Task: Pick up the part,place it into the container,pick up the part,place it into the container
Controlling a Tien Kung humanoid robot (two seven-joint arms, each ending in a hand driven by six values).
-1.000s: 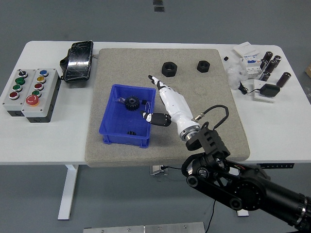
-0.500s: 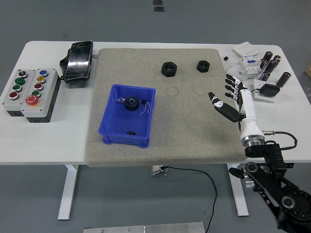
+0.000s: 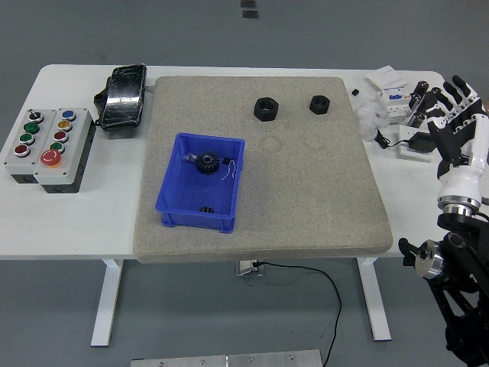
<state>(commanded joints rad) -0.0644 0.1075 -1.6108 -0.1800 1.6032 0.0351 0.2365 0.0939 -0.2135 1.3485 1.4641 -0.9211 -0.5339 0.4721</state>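
Note:
A blue bin sits on the grey mat, left of centre. Inside it lie a black gear and a small black part. Two black hex nuts rest on the mat's far side, a larger one and a smaller one. My right hand is at the right edge of the table, fingers spread and empty, far from the bin and the nuts. My left arm is out of view.
A grey button box and a black device lie at the left. White boxes, dark cylinders and a black adapter clutter the far right corner under my right hand.
My right hand has drawn back from beside the blue bin, swung right across the mat, and now is over the table's right edge, open and empty.

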